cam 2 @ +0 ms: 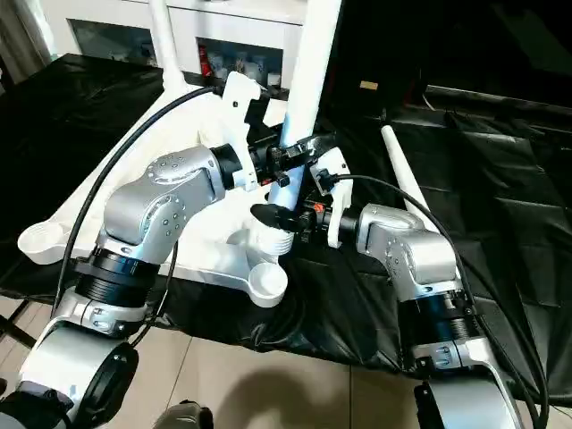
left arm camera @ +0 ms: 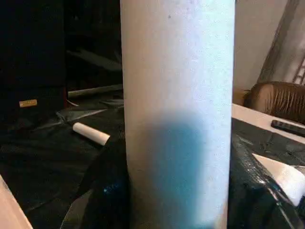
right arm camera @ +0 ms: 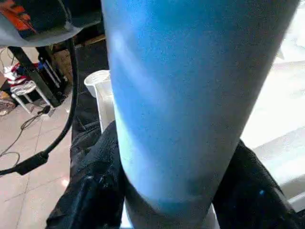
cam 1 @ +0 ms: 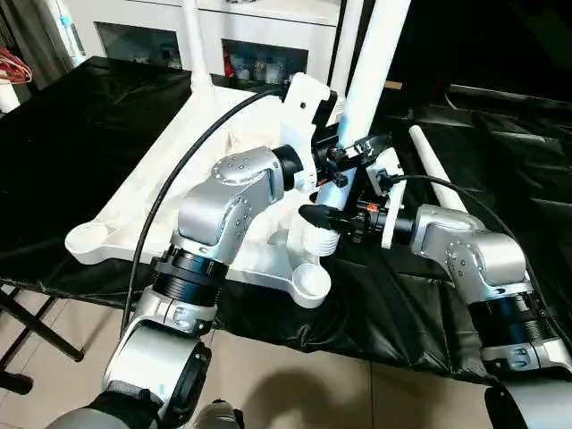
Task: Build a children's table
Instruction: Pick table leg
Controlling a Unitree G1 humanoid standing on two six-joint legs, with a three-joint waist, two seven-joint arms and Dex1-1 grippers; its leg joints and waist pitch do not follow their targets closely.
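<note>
Left eye view: black sheet (cam 1: 80, 152) under tabletop (cam 1: 179, 170), cabinet (cam 1: 214, 36) behind.

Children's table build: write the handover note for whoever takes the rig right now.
Left gripper: shut on the upright leg, higher up the tube.
Right gripper: fingers around the same leg low down, just above its threaded end.
Table top: upside down on the black-covered table, rim up. The held leg stands at a near corner beside the empty near corner socket; another empty socket is at the near left.
Done: two legs stand at the far side.
Left: seat the held leg, then fit the loose leg lying on the black cover to the right, and any others.
</note>
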